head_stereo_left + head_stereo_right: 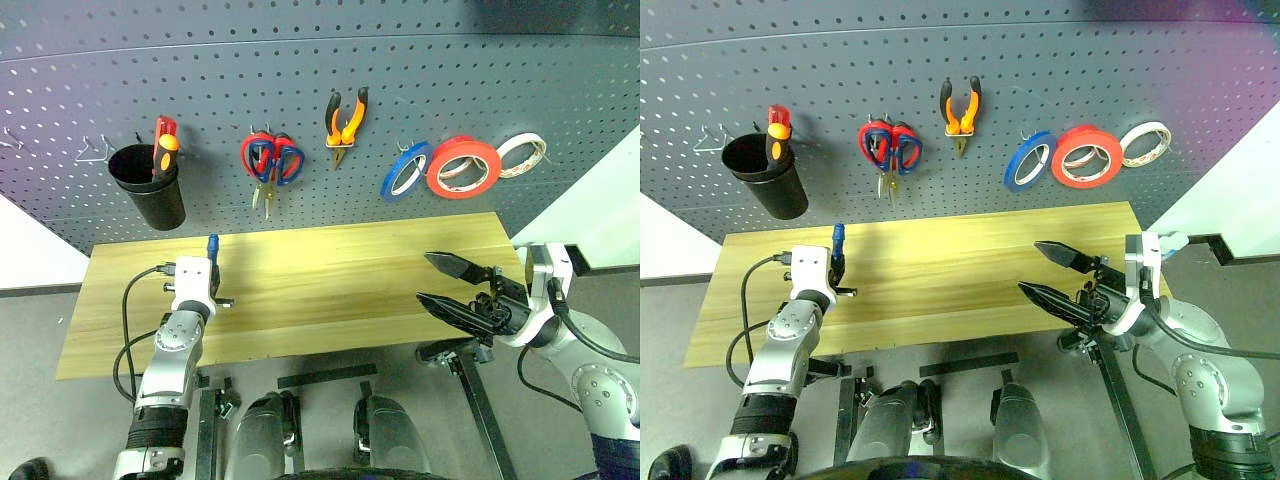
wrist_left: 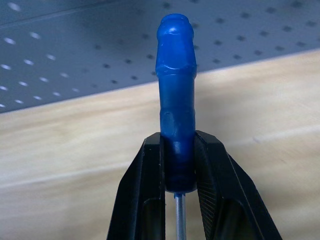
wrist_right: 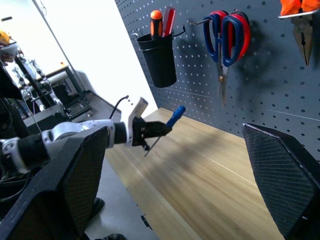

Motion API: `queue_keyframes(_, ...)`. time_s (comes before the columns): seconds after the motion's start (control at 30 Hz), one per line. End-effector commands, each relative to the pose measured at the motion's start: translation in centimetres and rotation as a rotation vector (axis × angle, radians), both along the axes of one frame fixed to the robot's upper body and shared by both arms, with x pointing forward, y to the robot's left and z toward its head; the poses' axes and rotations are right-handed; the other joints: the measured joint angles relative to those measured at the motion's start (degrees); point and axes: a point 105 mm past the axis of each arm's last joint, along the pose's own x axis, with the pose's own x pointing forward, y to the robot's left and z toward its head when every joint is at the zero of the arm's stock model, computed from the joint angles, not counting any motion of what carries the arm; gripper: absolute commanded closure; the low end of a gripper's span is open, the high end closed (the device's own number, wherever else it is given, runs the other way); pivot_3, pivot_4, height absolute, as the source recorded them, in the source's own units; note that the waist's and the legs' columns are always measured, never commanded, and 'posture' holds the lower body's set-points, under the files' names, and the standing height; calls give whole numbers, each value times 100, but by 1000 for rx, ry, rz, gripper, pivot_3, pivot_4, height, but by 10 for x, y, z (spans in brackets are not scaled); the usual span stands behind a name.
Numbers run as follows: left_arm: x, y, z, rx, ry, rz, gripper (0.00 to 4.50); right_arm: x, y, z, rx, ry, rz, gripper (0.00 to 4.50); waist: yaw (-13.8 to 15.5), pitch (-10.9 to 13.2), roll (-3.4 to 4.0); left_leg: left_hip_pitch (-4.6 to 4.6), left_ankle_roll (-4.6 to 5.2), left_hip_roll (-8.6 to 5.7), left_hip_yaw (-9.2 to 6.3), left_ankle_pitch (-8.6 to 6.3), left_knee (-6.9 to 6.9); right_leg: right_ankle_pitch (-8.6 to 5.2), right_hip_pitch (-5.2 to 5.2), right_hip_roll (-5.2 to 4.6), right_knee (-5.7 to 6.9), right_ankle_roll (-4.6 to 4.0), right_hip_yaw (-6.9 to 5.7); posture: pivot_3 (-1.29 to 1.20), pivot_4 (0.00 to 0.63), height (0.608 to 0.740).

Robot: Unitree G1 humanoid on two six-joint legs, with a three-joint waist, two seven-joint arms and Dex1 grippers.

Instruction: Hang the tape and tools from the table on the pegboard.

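My left gripper [image 2: 177,167] is shut on the slim blue-handled screwdriver [image 2: 175,85], held above the left part of the wooden table [image 1: 330,290] with the handle toward the pegboard [image 1: 320,70]. On the pegboard hang the orange-red tape [image 1: 463,167], the orange-and-black pliers [image 1: 345,122] and the dark blue-handled scissors [image 3: 231,35], which share a hook with red-handled scissors [image 1: 291,157]. My right gripper [image 1: 426,278] stands open over the table's right front corner, with nothing between its fingers.
A black cup [image 1: 150,190] with an orange-and-black-handled tool and a red one [image 1: 165,143] hangs at the pegboard's left. A blue tape ring [image 1: 405,170] and a thin pale ring [image 1: 522,155] flank the orange-red roll. Bare wire hooks [image 1: 92,152] sit left of the cup.
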Motion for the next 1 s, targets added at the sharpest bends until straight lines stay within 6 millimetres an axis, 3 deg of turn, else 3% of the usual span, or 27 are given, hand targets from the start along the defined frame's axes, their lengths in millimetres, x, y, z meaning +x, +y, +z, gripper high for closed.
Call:
queue_keyframes(0.03,-4,-10,19,54,-74,-67,3969,3,-4,7,21,-53,2,0,4,-22,-4,-1,2,1,0,-1,4,1,0,2,1,1,0,-133,96,740)
queue_keyframes(0.13,-7,-11,30,123,-136,-96,3969,4,-7,7,43,-66,7,0,1,-58,-3,-3,5,3,-3,-4,19,4,2,3,5,6,-1,-130,78,740)
queue_keyframes(0.43,-11,-8,90,349,-430,-156,3969,11,-19,-3,77,-70,1,0,1,-344,17,-5,2,3,0,-2,26,6,4,17,4,8,-1,-116,29,740)
queue_keyframes(1.0,0,-12,148,418,-646,-93,3969,10,-20,5,155,-121,79,0,2,-707,56,2,3,10,-4,-3,40,8,10,33,18,5,1,-114,0,740)
